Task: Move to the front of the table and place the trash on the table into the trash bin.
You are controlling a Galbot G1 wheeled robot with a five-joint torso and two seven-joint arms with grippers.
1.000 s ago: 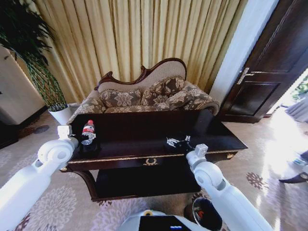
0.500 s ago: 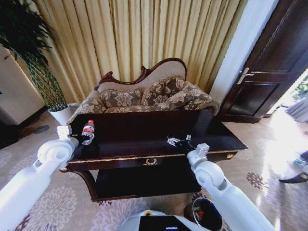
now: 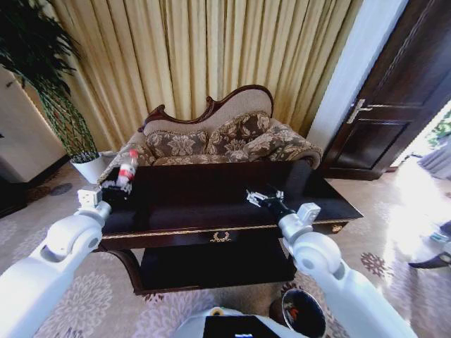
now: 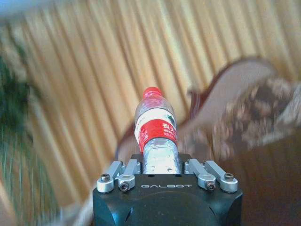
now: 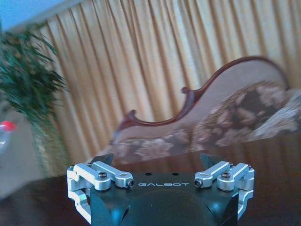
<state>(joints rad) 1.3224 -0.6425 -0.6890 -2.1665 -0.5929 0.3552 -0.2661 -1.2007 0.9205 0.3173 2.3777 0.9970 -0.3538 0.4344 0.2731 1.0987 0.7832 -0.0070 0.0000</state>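
Note:
The trash I can see is a clear plastic bottle point(image 3: 127, 167) with a red cap and label. My left gripper point(image 3: 121, 184) is shut on its lower part and holds it tilted in the air above the left end of the dark glossy table point(image 3: 197, 191). In the left wrist view the bottle point(image 4: 156, 127) stands straight out of the left gripper point(image 4: 160, 165). My right gripper point(image 3: 256, 198) hovers over the table's right half, and in the right wrist view the right gripper point(image 5: 157, 160) is open with nothing between its fingers. The trash bin point(image 3: 285, 304) stands on the carpet by my right forearm.
A patterned sofa point(image 3: 218, 141) stands right behind the table, against gold curtains. A plant in a white pot point(image 3: 88, 165) is at the far left and a dark door point(image 3: 394, 91) at the right. Patterned carpet lies in front of the table.
My left gripper has lifted the bottle off the table, up and a little back, and it now tilts. My right gripper has risen slightly and reached farther over the table.

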